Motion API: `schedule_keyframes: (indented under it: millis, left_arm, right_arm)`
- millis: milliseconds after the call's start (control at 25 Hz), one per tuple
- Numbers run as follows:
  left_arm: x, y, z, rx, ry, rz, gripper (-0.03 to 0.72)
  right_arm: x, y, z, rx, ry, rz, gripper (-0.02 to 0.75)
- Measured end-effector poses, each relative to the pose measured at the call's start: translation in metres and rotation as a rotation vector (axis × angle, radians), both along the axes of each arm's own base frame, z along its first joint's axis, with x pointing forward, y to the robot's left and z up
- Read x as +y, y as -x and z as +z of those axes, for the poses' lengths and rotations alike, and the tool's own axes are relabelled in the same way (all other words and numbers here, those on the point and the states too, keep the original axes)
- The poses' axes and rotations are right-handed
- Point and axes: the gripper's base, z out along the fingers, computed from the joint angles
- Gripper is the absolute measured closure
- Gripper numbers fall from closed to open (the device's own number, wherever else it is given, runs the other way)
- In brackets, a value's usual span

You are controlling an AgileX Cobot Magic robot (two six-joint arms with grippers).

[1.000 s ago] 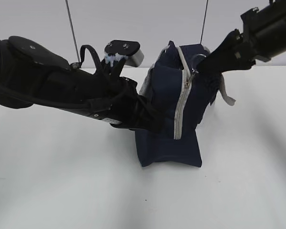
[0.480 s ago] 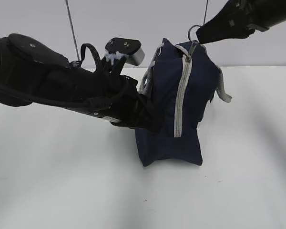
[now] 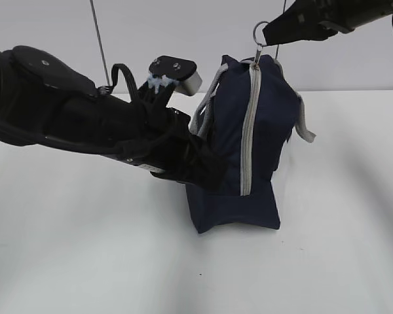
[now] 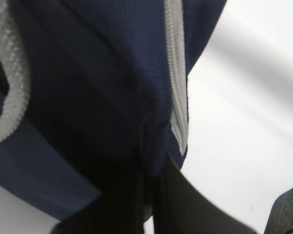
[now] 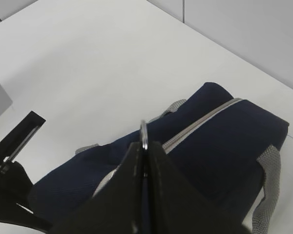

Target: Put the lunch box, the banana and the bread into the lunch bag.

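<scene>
Lunch bag soft, pliable: right gripper clamped on ring pull; left gripper pinching fabric beneath.

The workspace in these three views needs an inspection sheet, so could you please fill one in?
Surface: white table, bare where visible.
Job's things: lunch bag stands on end, grey zipper closed along its visible length; lunch box, banana and bread nothing seen.
Clutter: nothing seen.
Grippers: left claw pinches the bag's fabric near its lower end; right claw is shut on the ring pull at the bag's top.
Cables: black cable loops over the left arm; two thin rods behind.
Surroundings: plain pale wall.
</scene>
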Motion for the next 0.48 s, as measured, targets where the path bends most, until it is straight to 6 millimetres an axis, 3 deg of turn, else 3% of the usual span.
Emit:
schedule_keyframes:
  millis: [160, 360, 480]
  left_arm:
    - [0.001, -0.001, 0.002, 0.071, 0.060, 0.040, 0.645]
    - [0.018, -0.008, 0.015, 0.251, 0.226, 0.122, 0.312]
    - [0.038, -0.017, 0.035, 0.289, 0.320, 0.230, 0.244]
  right_arm:
    - [0.001, 0.001, 0.001, 0.003, -0.008, 0.006, 0.754]
    - [0.002, 0.003, 0.000, 0.019, -0.010, 0.036, 0.754]
    - [0.005, 0.003, -0.005, 0.046, -0.009, 0.084, 0.754]
